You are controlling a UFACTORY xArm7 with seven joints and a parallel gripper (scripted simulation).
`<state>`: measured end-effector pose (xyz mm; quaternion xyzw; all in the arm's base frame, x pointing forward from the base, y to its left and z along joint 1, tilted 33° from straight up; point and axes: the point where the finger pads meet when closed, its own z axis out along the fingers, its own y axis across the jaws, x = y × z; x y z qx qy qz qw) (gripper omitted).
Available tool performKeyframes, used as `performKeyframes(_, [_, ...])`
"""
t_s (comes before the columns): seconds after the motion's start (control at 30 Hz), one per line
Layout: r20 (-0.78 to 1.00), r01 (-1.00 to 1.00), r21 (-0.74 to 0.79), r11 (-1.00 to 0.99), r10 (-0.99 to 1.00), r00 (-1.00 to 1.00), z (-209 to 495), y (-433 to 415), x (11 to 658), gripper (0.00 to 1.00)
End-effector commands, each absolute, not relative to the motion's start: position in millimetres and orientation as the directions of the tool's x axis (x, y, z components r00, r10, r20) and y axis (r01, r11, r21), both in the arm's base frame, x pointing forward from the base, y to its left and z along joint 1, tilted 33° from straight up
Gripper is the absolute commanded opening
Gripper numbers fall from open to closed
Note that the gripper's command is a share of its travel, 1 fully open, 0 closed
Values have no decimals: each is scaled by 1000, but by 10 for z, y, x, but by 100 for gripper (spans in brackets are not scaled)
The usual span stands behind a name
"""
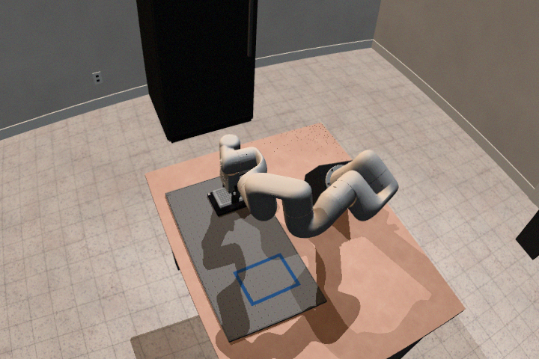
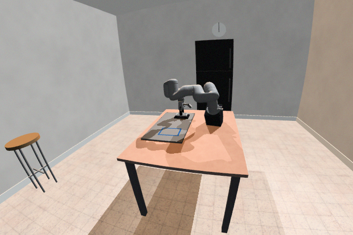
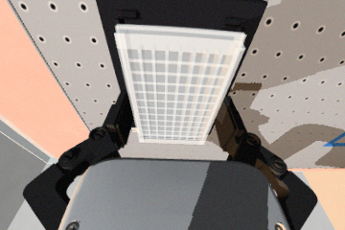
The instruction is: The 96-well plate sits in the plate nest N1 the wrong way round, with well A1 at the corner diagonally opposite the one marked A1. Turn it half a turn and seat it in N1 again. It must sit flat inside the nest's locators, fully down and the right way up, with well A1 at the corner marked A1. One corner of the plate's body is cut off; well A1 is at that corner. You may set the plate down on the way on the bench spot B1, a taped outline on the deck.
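Observation:
The white 96-well plate [image 3: 177, 86] is held just above the black nest N1 [image 3: 180, 11] at the far end of the grey perforated deck [image 1: 245, 249]. It looks level and a little clear of the nest. My gripper [image 3: 174, 104] is straight above it, and its two dark fingers are shut on the plate's long sides. In the top view, the plate [image 1: 222, 197] and gripper [image 1: 232, 190] are partly hidden by the arm. In the exterior view, the gripper [image 2: 180, 112] stands upright over the nest [image 2: 181, 116]. The plate's cut corner seems to be at the far right in the wrist view, but this is faint.
The blue taped outline B1 [image 1: 266, 278] lies on the deck's near half and also shows in the wrist view [image 3: 340, 139]. The arm's black base block [image 1: 321, 175] stands to the right of the deck. A black fridge [image 1: 198, 63] stands behind the table and a stool [image 2: 22, 141] stands off to the left.

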<state>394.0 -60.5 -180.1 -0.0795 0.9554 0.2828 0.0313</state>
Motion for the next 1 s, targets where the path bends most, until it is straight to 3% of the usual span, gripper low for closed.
performKeyframes(0.0, [-107,-169,532,829,-132,-985,-1758,-645,3950,0])
performKeyframes(0.97, [-107,-169,532,829,-132,-985,-1526,-795,3945,0])
